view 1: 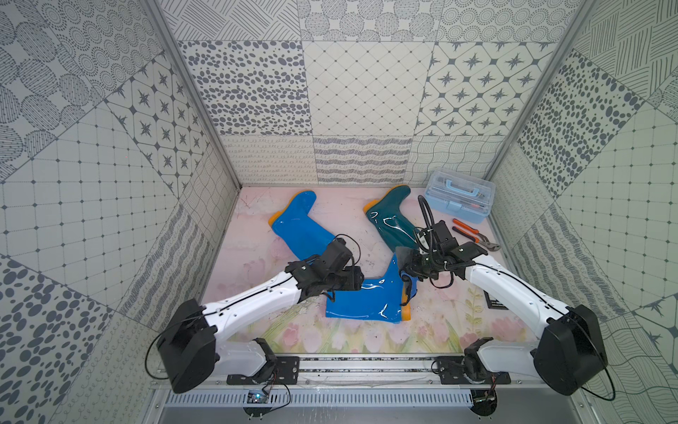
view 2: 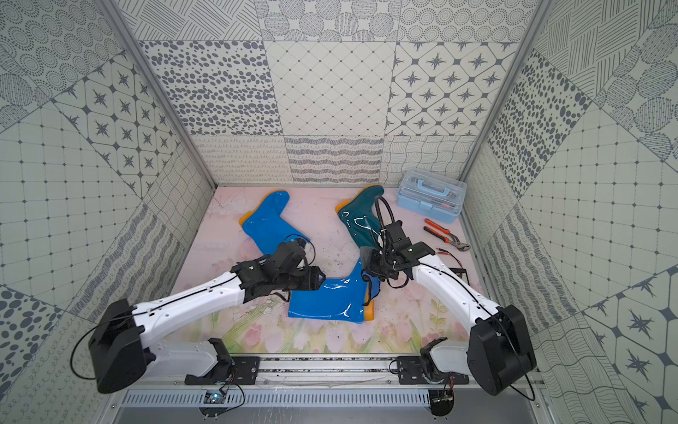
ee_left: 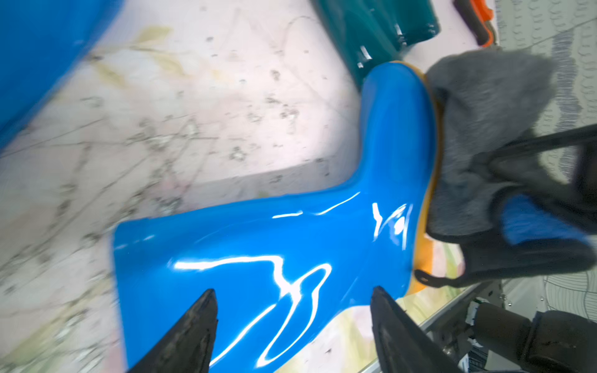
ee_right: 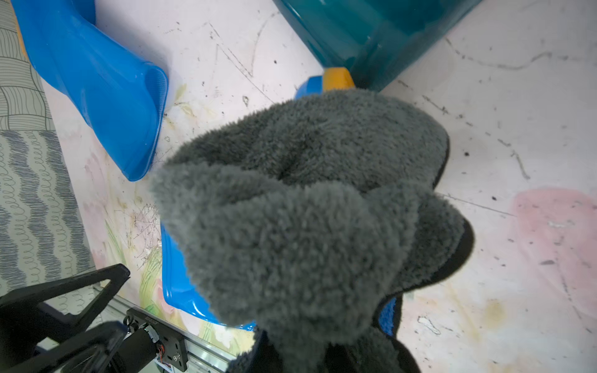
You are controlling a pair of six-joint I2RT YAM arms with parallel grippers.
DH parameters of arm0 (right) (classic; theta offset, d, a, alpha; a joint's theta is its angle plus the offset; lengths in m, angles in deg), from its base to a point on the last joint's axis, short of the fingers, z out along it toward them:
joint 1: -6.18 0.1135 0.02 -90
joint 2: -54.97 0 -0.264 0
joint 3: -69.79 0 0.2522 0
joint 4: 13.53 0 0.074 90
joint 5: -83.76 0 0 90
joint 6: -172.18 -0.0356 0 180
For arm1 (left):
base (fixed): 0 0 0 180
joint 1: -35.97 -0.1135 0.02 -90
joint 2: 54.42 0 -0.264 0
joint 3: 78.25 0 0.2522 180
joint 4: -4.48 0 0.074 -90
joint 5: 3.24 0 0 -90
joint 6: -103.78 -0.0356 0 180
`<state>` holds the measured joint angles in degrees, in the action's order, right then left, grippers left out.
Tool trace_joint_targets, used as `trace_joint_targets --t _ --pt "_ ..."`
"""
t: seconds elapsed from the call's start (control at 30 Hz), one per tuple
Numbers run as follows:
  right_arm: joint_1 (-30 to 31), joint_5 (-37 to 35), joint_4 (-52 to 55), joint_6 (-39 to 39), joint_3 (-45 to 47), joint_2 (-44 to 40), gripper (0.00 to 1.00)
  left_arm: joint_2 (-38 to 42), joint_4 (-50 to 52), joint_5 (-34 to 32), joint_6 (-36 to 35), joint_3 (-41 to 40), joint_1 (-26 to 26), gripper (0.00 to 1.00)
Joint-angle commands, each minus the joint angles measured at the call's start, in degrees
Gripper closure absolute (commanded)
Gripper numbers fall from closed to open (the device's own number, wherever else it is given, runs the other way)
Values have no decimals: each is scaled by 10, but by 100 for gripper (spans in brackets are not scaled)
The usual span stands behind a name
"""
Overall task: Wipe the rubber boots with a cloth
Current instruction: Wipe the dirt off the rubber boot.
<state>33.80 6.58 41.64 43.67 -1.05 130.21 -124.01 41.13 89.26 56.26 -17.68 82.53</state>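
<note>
Right gripper (view 1: 406, 271) first: it's pressed together on a bunched handful of the cloth (ee_right: 307, 210), which drapes against the orange sole of the near blue boot (view 1: 370, 297), centre of the frame in both top views. The left gripper (ee_left: 293, 290) is spread wide, its fingers hanging over that boot's glossy shaft and pinching nothing we can see.

As we judge it, the cloth is soft, light and floppy, so a fistful near its middle suits. Loose corners and the thin black loop could drag. The boots look slick, hollow and bendy. A shaft would likely squash or skid under a push, so we'd pin it near the ankle or the rim.

Moving outward, the far blue boot (view 1: 301, 227) lies upper left of centre. The teal boot (view 1: 390, 220) lies upper centre, its shaft mouth just beside the near boot's toe. A toolbox (view 1: 458, 194) and pliers (view 1: 473, 235) crowd the upper right. Bare floral mat (view 1: 257, 257) opens at centre left and along the lower edge, and the patterned walls hem in both sides.
</note>
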Motion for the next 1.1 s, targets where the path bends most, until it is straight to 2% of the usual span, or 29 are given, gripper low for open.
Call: trace_joint_targets --t 0.0,0.07,0.2,0.27,0.3,0.4,0.47,0.57,0.67,0.77,0.8,0.93,1.07 --pt "24 -51 9 17 -67 23 100 144 25 102 -11 -134 -106 23" --pt "38 -53 11 13 -81 57 100 174 -45 180 -6 -190 -142 23" --pt "86 -77 -4 -10 -103 104 100 152 -109 256 1 -232 -174 23" --pt "125 -89 -7 -23 -131 130 100 132 -147 288 13 -247 -180 27" --pt "142 -88 -13 -29 -144 143 100 125 -162 299 21 -253 -181 31" --pt "199 -51 -60 -63 -165 189 100 116 -198 313 53 -275 -183 62" --pt "234 -5 -126 -93 -167 218 100 123 -212 317 73 -290 -183 74" --pt "273 42 -198 -136 -173 259 100 145 -233 319 96 -317 -183 72" --pt "298 63 -216 -145 -188 307 100 158 -235 318 100 -333 -183 67" --pt "304 65 -216 -152 -180 327 100 157 -250 324 102 -341 -183 67" --pt "302 61 -220 -156 -171 324 100 155 -255 323 104 -342 -183 70" --pt "279 34 -195 -157 -122 284 100 138 -247 317 102 -335 -183 100" --pt "226 -16 -131 -138 -50 196 100 147 -208 300 93 -327 -183 100"
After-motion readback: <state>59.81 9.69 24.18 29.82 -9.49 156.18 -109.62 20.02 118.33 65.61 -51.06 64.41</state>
